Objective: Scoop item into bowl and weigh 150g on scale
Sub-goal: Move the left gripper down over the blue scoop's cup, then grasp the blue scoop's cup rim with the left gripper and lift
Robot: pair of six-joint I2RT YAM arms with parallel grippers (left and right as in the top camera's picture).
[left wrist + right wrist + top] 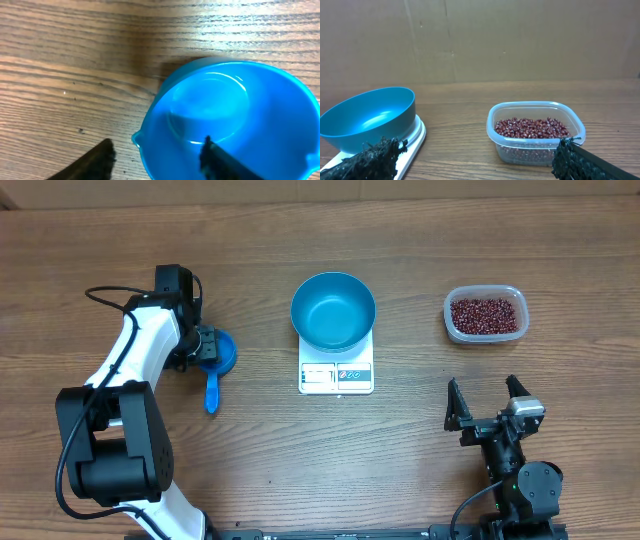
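The left gripper (157, 152) has its jaws half-open astride the rim of the one blue scoop (213, 364), not yet clamped. The right gripper (483, 390) gapes wide, empty. One blue bowl (333, 310), empty, sits on the one scale (336, 377); one clear tub (449, 320) holds the beans (486, 314).

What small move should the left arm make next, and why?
Probably close the left end effector on the rim of the scoop: one finger is inside it, the other outside, not yet pinching. The bowl on the scale is empty.
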